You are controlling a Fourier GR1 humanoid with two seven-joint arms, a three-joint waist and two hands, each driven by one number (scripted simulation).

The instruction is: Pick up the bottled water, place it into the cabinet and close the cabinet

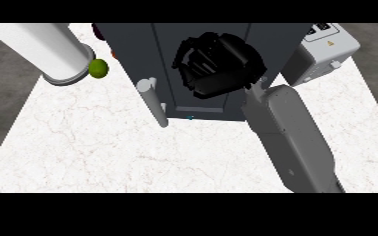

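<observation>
A dark grey cabinet (166,45) stands at the middle back of the counter, seen from above. Its front door looks flush with the body, and a pale bar handle (153,104) sticks out at the door's left side. My right hand (215,69) lies against the door front, right of the handle, fingers relaxed and holding nothing I can see. Its grey forearm (291,137) comes in from the lower right. No water bottle shows anywhere. My left hand is out of view.
A large white cylinder (52,50) slants in at the top left, with a green round fruit (98,68) beside it. A white boxy appliance (325,50) stands right of the cabinet. White marble counter (111,150) stretches in front.
</observation>
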